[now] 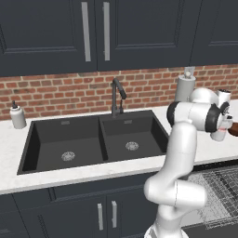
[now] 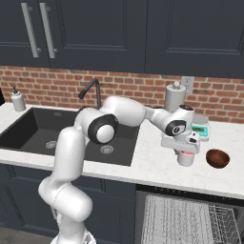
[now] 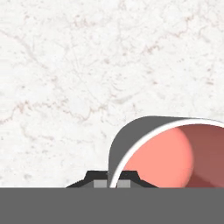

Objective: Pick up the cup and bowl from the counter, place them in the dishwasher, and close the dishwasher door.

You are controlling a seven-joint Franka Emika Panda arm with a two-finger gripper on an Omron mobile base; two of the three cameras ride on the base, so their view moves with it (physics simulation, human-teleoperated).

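The hand [image 2: 187,151] pinches the cup [image 2: 186,158] by its rim near the counter's [image 2: 152,167] front edge, just beside the bowl [image 2: 218,158], above the open dishwasher [image 2: 190,219].

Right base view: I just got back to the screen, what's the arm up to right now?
The arm has reached over the counter and its pincer has shut on the rim of the cup, which appears to be standing on the counter, not yet lifted. The hand view shows the cup's wall pinched between the fingertips. The bowl sits untouched just right of the cup. Below, the dishwasher is open with its wire rack pulled out, so neither item is loaded yet.
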